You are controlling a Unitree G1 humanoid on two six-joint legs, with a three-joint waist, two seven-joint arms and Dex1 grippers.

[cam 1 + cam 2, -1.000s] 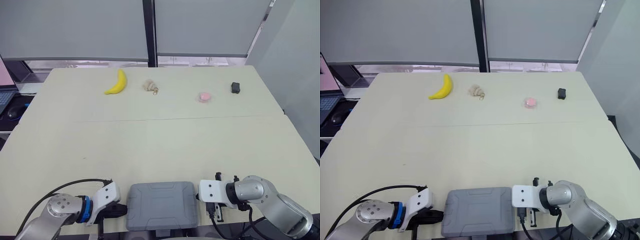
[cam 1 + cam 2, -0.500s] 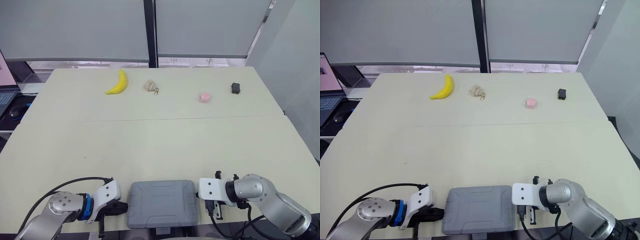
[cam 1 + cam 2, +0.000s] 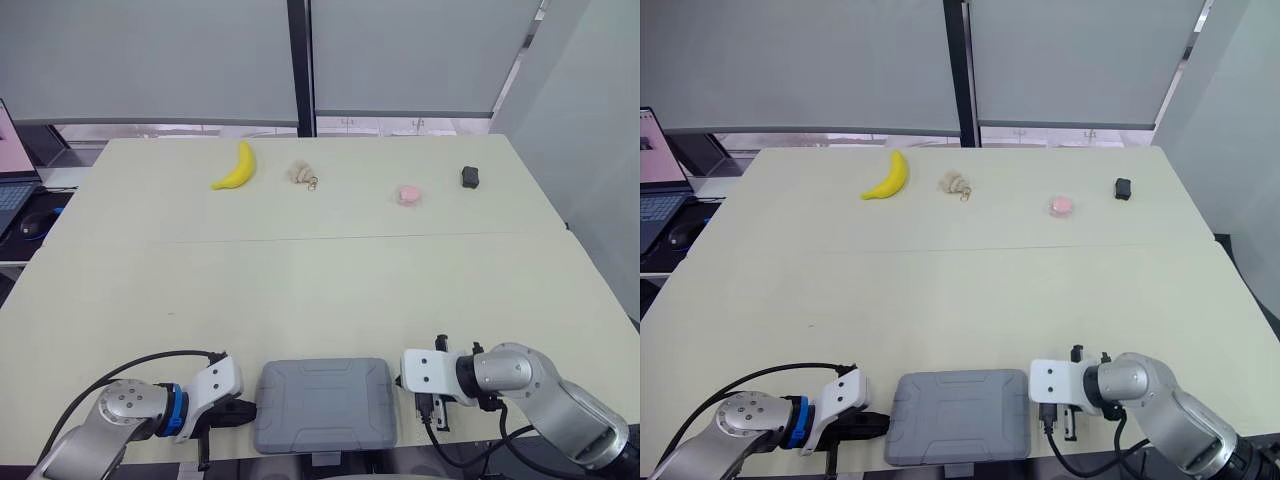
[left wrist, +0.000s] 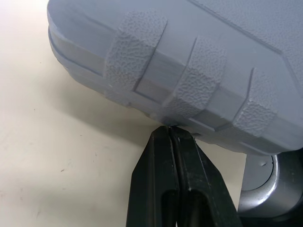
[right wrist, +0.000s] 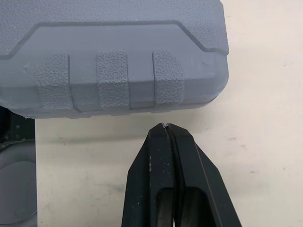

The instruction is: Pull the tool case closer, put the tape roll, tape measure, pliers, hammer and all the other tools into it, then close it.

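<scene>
Left eye view: tool case (image 3: 325,405) is grey, lid down, lying flat at the near edge of the tabletop (image 3: 330,290), roughly centred. Left pincer (image 3: 244,411) sits just beside the case's left side, black fingers pointing at it. White wrist block (image 3: 420,372) of the right arm is just beside the case's right side. Far side of the tabletop, well apart from the case, in a loose row: banana (image 3: 234,166), small beige item (image 3: 298,173) (can't tell what it is), pink round item (image 3: 408,194), small black item (image 3: 471,177). Off the tabletop's left edge: laptop (image 3: 10,190) and mouse (image 3: 32,224). Right eye view: same layout, with the case between the two arms and the middle of the tabletop bare. Left wrist view: left pincer is clenched, fingers pressed flat together with nothing between them, tip right at the lower edge of the case's side wall, touching or as good as. The case's side shows three textured ribs (image 4: 203,71) across the seam, and the seam looks tight. Right wrist view: right pincer (image 5: 166,126) is also clenched and empty, tip aimed at the case's side wall but stopping just short, with a narrow strip of bare tabletop between tip and case. Same three-rib pattern on that side, halves together.
</scene>
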